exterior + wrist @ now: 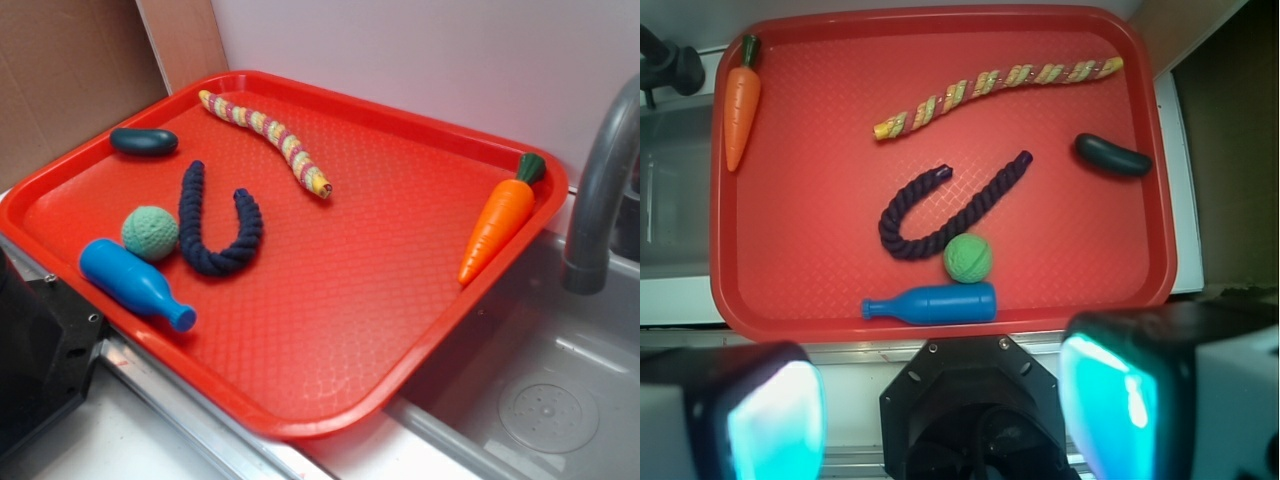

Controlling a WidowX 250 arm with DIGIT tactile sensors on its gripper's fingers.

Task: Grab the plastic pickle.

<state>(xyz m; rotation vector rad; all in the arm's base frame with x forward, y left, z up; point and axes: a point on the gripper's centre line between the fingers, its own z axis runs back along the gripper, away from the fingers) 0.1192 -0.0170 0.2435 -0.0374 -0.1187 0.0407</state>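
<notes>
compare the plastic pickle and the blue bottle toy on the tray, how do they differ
Colour: the plastic pickle is dark green-teal; the blue bottle toy is bright blue.
Shape: the pickle is a plain oblong with rounded ends; the bottle narrows to a neck with a flared tip.
Size: the bottle is clearly longer than the pickle.
Neighbours: the pickle lies alone near the red tray edge; the bottle lies against the green yarn ball.
Both lie on their sides, smooth and glossy.

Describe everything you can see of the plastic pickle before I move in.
The plastic pickle is a small, dark green-teal oblong with rounded ends, smooth and glossy like hard plastic. It lies flat on the red tray, close to one rim and about midway along it, apart from the other toys. Nothing touches it but the tray. The tool is open, well away from it.
</notes>
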